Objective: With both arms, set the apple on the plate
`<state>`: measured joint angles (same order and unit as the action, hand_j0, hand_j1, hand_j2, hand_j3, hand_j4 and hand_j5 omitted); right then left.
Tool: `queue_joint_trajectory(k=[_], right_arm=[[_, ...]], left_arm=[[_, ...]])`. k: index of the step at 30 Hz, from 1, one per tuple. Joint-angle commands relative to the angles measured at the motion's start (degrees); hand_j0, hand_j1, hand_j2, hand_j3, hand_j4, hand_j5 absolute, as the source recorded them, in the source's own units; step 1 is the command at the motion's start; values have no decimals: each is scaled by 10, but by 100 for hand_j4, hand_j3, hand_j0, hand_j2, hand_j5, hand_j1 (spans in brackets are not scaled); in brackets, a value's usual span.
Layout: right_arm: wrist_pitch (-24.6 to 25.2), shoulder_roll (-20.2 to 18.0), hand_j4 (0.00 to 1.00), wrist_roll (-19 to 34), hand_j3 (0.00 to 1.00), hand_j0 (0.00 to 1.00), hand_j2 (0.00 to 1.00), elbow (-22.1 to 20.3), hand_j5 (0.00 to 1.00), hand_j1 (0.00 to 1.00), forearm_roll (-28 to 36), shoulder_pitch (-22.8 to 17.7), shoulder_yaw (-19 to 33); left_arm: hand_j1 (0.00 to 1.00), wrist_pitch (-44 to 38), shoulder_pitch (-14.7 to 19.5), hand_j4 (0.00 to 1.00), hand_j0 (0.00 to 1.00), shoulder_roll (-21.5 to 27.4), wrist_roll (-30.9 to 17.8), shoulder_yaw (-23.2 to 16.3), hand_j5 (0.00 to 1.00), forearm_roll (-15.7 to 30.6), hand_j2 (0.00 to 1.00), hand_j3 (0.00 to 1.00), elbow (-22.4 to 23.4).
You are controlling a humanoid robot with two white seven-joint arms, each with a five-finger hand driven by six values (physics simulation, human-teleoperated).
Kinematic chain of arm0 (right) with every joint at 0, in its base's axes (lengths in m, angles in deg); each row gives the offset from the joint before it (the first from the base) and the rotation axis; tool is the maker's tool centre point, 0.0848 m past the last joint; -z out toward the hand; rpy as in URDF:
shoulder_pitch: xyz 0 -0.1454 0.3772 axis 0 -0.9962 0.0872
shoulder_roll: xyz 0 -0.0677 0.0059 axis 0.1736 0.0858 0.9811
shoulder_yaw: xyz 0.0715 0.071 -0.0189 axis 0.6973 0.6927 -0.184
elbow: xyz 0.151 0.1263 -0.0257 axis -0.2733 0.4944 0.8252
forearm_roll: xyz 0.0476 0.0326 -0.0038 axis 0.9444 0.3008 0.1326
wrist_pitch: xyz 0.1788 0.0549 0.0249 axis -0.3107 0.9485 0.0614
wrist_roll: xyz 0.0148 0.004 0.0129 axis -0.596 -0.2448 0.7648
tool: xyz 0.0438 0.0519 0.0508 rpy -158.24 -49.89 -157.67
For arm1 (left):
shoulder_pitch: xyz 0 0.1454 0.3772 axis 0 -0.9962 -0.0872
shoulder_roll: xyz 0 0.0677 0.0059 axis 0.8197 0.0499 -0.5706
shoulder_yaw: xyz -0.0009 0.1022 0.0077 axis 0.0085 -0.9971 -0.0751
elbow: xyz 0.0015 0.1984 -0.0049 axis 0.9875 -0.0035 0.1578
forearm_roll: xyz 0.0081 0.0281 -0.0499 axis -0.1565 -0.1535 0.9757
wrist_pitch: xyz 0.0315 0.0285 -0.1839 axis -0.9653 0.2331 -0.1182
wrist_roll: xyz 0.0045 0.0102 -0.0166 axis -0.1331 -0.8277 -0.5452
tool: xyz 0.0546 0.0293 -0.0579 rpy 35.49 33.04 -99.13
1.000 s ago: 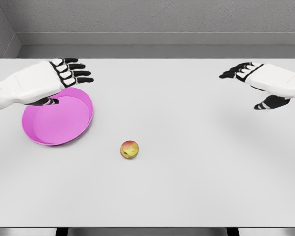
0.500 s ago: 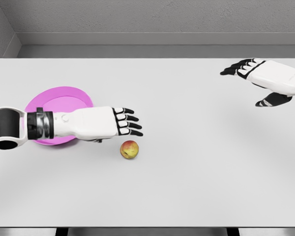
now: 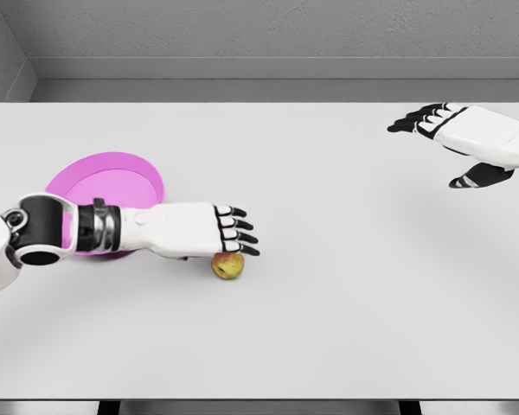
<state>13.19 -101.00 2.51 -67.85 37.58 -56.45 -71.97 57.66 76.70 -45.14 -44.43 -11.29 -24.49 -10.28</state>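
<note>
Left robot hand (image 3: 209, 232) swung off the plate (image 3: 112, 186), dropped low, fingers now over the apple (image 3: 228, 265).

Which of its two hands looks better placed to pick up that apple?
The left hand. It hangs right over the apple, fingers spread, with the pink plate just behind its arm. The right hand is open too, far across the table.
</note>
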Motion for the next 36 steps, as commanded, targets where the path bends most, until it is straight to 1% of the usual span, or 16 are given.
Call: queue_joint_trajectory(k=[1,7,8,12,13,14,15,16,17,25,29,33,36], right_arm=[[0,-1,100,0,100,100,100,0,100,100,2,0,0],[-1,-3,100,-1,100,100,100,0,100,100,2,-1,0],[-2,-3,100,0,100,100,100,0,100,100,2,-1,0],[-2,-3,100,0,100,100,100,0,100,100,2,-1,0],[-2,-3,100,0,100,100,100,0,100,100,2,-1,0],[-2,-3,100,0,100,100,100,0,100,100,2,-1,0],[-2,-3,100,0,100,100,100,0,100,100,2,-1,0],[-2,-3,100,0,100,100,100,0,100,100,2,-2,0],[-2,-3,100,0,100,100,100,0,100,100,2,-1,0],[-3,-3,100,0,100,100,100,0,100,100,2,-2,0],[-3,-3,100,0,100,100,100,0,100,100,2,-2,0],[-3,2,100,0,100,100,100,0,100,100,2,-2,-2],[-5,0,100,0,100,100,100,0,100,100,2,-4,-5]], left_arm=[[100,-1,1,100,100,-5,-4,-8,100,0,100,100,-1],[100,-1,4,100,100,-9,-4,-19,100,-1,100,100,-2],[100,-1,4,100,100,-14,-4,-20,100,-19,100,100,-2],[100,-1,11,100,100,-13,-4,-21,100,-26,100,100,0],[97,-1,14,97,97,-13,-5,-21,97,-28,97,97,0],[91,-1,14,91,91,-13,-25,-21,91,-26,91,91,-1],[81,-1,15,81,81,-13,-35,-21,81,-24,81,81,-1],[65,-1,18,65,65,-12,-36,-21,65,-26,65,65,-1],[62,-1,18,62,62,-12,-36,-21,62,-26,62,62,-2],[66,-1,18,66,66,-13,-38,-26,66,-27,66,66,-5],[66,-1,18,66,66,-15,-39,-30,66,-30,66,66,-5],[64,-1,16,64,64,-16,-68,-31,64,-31,64,64,-5],[61,-1,13,61,61,-16,-71,-31,61,-31,61,61,-5]])
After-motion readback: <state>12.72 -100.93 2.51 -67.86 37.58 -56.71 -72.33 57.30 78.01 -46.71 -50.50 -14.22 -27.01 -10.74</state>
